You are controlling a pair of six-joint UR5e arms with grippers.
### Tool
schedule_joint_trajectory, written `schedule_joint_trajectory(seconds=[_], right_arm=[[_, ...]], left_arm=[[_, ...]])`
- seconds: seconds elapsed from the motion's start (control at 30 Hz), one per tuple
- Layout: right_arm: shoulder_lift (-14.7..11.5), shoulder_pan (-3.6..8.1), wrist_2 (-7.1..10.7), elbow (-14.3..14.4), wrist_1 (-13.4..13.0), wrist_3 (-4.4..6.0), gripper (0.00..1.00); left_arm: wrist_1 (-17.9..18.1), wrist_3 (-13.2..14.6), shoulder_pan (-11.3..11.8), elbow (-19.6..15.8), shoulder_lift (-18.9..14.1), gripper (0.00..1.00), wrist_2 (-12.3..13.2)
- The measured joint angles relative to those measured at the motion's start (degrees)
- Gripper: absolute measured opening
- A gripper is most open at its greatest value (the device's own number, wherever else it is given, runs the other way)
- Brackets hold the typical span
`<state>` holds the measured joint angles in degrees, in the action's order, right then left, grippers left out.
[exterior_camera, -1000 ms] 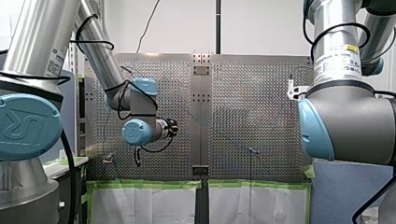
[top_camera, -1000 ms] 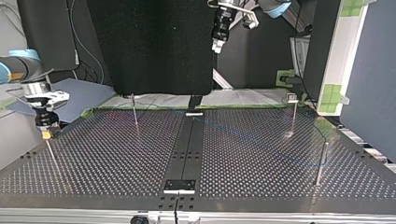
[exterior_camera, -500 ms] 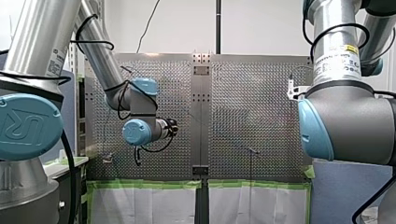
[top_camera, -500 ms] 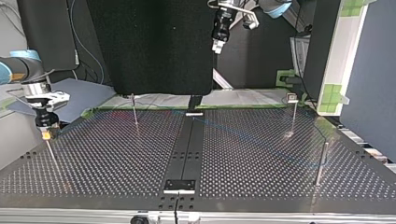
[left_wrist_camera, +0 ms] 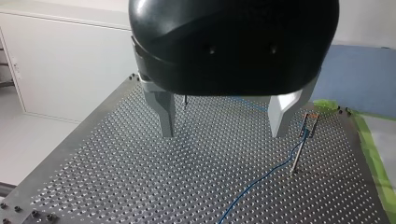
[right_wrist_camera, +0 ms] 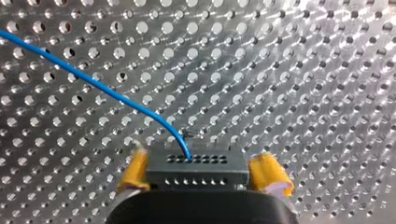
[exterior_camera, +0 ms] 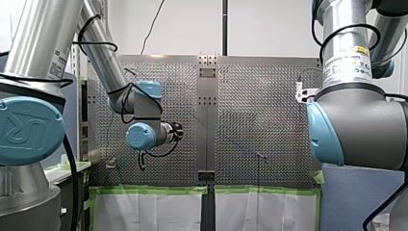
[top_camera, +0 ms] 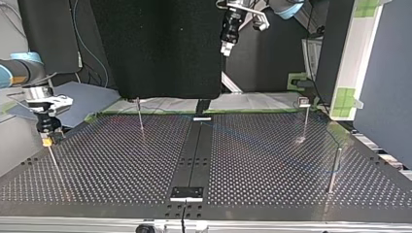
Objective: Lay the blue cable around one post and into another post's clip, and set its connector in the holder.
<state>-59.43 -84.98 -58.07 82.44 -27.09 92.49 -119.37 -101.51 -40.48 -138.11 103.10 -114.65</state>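
— Start with the front view. What do you see?
— Both arms are over the perforated table [exterior_camera: 240, 106]. The left arm [exterior_camera: 144, 134] bends in over the board's left half, and the right arm [exterior_camera: 356, 125] fills the right side. I can't make out either set of fingers from there.
— And from across the table?
— The left gripper [top_camera: 226, 48] hangs high, well above the board. The right gripper [top_camera: 47, 141] sits low at that view's left edge with a yellow pad showing, just over a thin post [top_camera: 54, 162]. A clipped post [top_camera: 305, 121] stands well apart, toward the right.
— What about the left wrist view?
— Its metal fingers [left_wrist_camera: 164, 112] are spread wide with nothing between them. Ahead of them the blue cable [left_wrist_camera: 266, 176] lies across the holes and runs up to a slim post [left_wrist_camera: 299, 154].
— And the right wrist?
— The yellow pads [right_wrist_camera: 271, 175] pinch the dark connector [right_wrist_camera: 196, 165] from both sides. It is held over the bare perforated plate, and the cable curves out of its upper face and away over the holes.
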Motion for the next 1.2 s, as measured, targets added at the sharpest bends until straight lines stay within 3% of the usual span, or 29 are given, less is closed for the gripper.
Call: schedule_joint_trajectory(seconds=[0.83, 1.2], right_arm=[[0.1, -0.05, -0.32, 0.1, 0.3, 0.1, 1.0], [0.1, -0.05, -1.42, 0.1, 0.2, 0.24, 1.0]], left_arm=[[0.0, 0.0, 0.0, 0.0, 0.0, 1.0, 0.0], [0.0, 0.0, 0.0, 0.0, 0.0, 1.0, 0.0]])
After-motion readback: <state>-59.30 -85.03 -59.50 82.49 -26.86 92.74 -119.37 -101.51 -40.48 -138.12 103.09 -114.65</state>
